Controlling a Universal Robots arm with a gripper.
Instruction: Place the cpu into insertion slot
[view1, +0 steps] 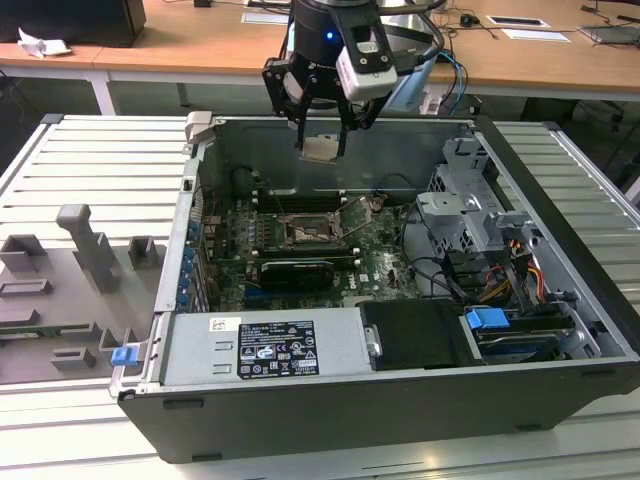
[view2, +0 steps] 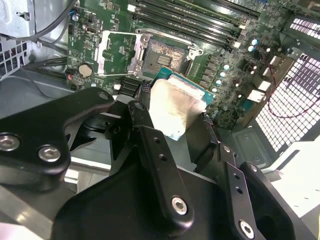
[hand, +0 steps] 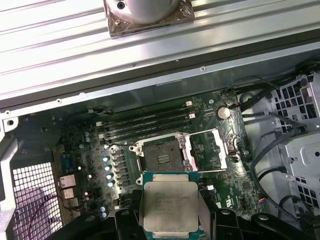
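Observation:
My gripper (view1: 321, 147) hangs above the open computer case and is shut on the cpu (view1: 321, 149), a thin square chip with a pale silver face. In both wrist views the cpu (hand: 170, 206) (view2: 174, 108) sits between the black fingers (view2: 150, 145), face toward the camera. The insertion slot (view1: 304, 235) is a dark square socket with a shiny frame on the green motherboard, lower in the case than the held chip. In the first wrist view the insertion slot (hand: 161, 154) lies open just beyond the chip's edge, its metal frame flipped aside. The socket (view2: 162, 54) is uncovered.
Long black memory slots (hand: 145, 125) run beside the socket. A black graphics card (view1: 293, 271) lies nearer the power supply (view1: 262, 347). Cables and a drive cage (view1: 470, 215) fill the exterior view's right of the case. Grey fixtures (view1: 90, 250) stand on the ribbed table.

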